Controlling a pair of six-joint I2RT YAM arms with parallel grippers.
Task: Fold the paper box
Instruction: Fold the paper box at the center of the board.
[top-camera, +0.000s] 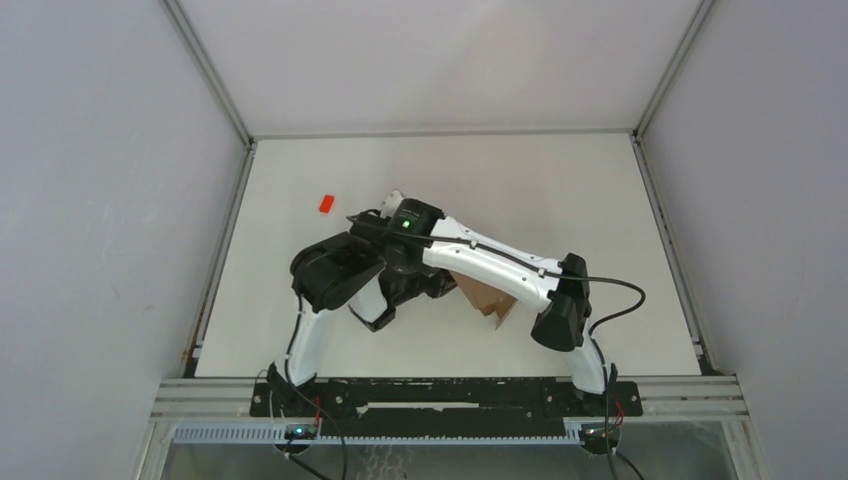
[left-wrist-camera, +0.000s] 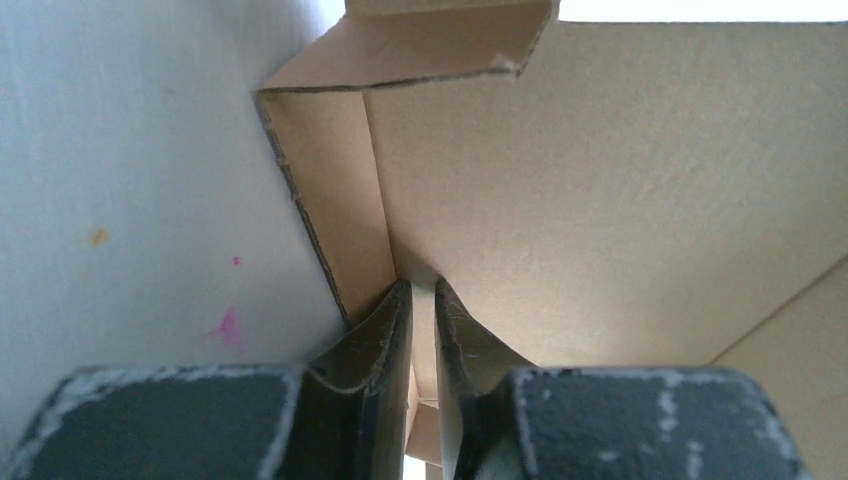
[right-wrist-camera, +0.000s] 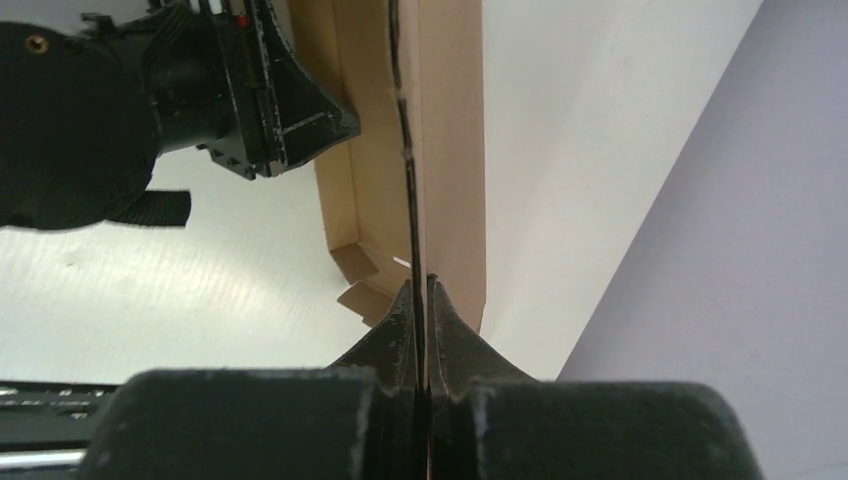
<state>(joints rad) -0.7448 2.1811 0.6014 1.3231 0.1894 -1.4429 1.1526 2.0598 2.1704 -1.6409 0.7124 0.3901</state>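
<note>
The paper box (top-camera: 487, 297) is brown cardboard, and only a corner of it shows under the crossed arms at mid-table. In the left wrist view a large panel of the paper box (left-wrist-camera: 600, 180) fills the frame, with a folded side flap to its left. My left gripper (left-wrist-camera: 423, 287) is shut on a thin upright wall at that corner. In the right wrist view the paper box (right-wrist-camera: 450, 120) stands edge-on, and my right gripper (right-wrist-camera: 421, 282) is shut on its thin panel. The left gripper's black body (right-wrist-camera: 260, 90) sits just left of that panel.
A small red block (top-camera: 325, 203) lies on the white table (top-camera: 560, 180) to the far left of the arms. Grey walls enclose the table on three sides. Pink and orange marks (left-wrist-camera: 228, 325) spot the table beside the box.
</note>
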